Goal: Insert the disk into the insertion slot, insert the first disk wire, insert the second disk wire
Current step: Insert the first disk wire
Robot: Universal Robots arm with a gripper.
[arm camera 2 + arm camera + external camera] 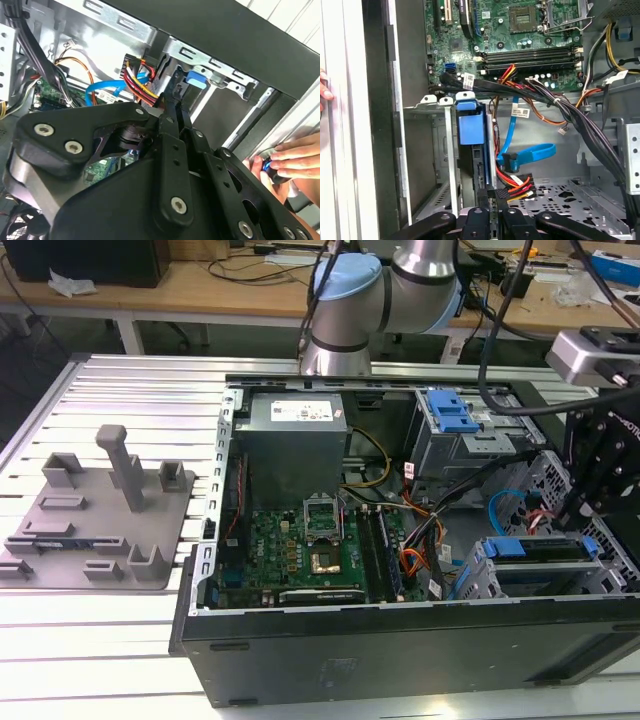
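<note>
Brushed aluminium slats form the counter (100, 640) in the exterior view, carrying an open black computer case (400, 665). At the case's near corner, on the exterior view's right, the disk (545, 578) sits inside the insertion slot (608, 578). Its bright blue plastic carrier is uppermost and its long axis runs left to right. The black hand (578, 508) hangs just above its right end.

In the second wrist view the hand's matt black linkages taper to tips drawn together, clenched right beside the black plug of the power wire (137, 75), a bundle of red, yellow and black strands. Whether they pinch it I cannot tell. A flat, glossy blue data wire (107, 90) loops just beyond. A person's hands hold a small black object beyond the case's outer wall.

In the first wrist view the disk's long axis points straight away from the hand toward the green motherboard (490, 35), with grey perforated sheet metal flanking it. The power wire's plug lies just beside the disk's near end, the blue data wire's plug a little farther off.
</note>
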